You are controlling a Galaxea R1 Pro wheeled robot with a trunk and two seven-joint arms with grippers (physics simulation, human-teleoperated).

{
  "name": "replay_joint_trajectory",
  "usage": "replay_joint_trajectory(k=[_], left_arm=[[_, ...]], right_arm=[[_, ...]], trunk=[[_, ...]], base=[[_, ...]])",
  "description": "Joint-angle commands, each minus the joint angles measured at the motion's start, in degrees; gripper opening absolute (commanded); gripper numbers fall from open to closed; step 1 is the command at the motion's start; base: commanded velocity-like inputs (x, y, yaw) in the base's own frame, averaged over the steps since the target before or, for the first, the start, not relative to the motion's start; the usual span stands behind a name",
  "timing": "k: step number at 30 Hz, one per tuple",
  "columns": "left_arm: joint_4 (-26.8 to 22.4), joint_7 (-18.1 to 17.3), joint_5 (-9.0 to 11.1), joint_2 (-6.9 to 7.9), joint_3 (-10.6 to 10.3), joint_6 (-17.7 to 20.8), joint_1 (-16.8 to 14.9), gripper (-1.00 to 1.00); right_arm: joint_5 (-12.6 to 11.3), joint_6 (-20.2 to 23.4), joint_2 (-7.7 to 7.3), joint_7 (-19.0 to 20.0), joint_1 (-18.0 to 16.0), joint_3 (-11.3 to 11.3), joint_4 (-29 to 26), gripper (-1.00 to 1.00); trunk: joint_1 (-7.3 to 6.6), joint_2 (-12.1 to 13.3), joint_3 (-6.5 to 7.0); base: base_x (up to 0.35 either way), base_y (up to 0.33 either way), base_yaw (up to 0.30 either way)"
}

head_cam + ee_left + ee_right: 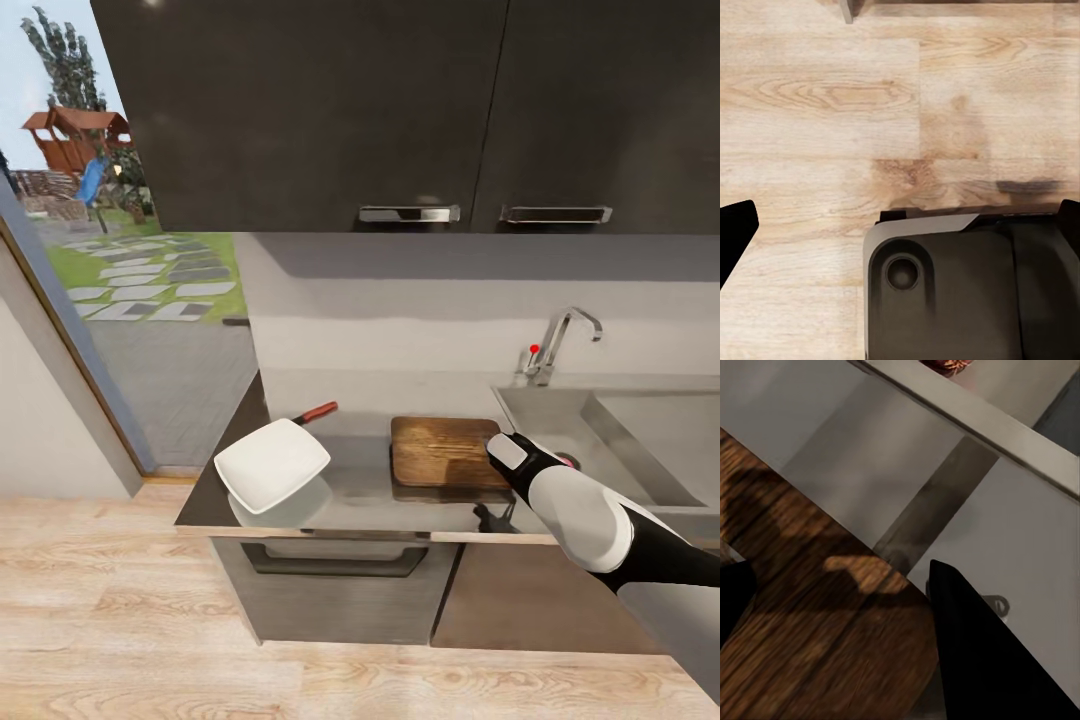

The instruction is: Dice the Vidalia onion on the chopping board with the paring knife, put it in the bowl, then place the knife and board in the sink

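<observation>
Where grey surface (360, 490) meets wood floor (120, 590): one bowl (272, 464) and one paring knife (316, 412) left of right claw (832, 607), open, empty, over one chopping board (440, 450); one sink (640, 440) right.

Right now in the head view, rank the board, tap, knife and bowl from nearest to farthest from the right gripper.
1. Board: directly under the right gripper, at its sink-side end.
2. Tap: behind, at the sink's back edge.
3. Knife: past the board's far end.
4. Bowl: at the counter's left end.
</observation>
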Motion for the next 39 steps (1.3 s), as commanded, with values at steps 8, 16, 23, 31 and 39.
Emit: replay_joint_trajectory(k=[8, 16, 23, 31, 39], left_arm=[[0.0, 0.0, 0.0, 0.02, -0.1, -0.1, 0.0, 1.00], [-0.1, 0.0, 0.0, 0.02, -0.1, -0.1, 0.0, 1.00], [-0.1, 0.0, 0.0, 0.02, -0.1, -0.1, 0.0, 1.00], [-0.1, 0.0, 0.0, 0.02, -0.1, -0.1, 0.0, 1.00], [0.0, 0.0, 0.0, 0.02, -0.1, -0.1, 0.0, 1.00]], right_arm=[[-0.5, -0.8, 0.41, -0.4, 0.0, 0.5, -0.1, -1.00], [-0.5, -2.7, 1.50, -2.2, 0.0, 0.5, -0.1, -1.00], [-0.5, -2.8, 1.58, -2.4, 0.0, 0.5, -0.1, -1.00], [-0.5, -2.8, 1.67, -2.4, 0.0, 0.6, -0.1, -1.00], [-0.5, -2.8, 1.67, -2.5, 0.0, 0.6, -0.1, 1.00]], trunk=[[0.03, -0.1, 0.01], [0.03, -0.1, 0.69], [0.03, -0.1, 1.06], [0.03, -0.1, 1.07], [0.03, -0.1, 1.07]], base=[[0.000, 0.000, 0.000], [0.000, 0.000, 0.000], [0.000, 0.000, 0.000], [0.000, 0.000, 0.000], [0.000, 0.000, 0.000]])
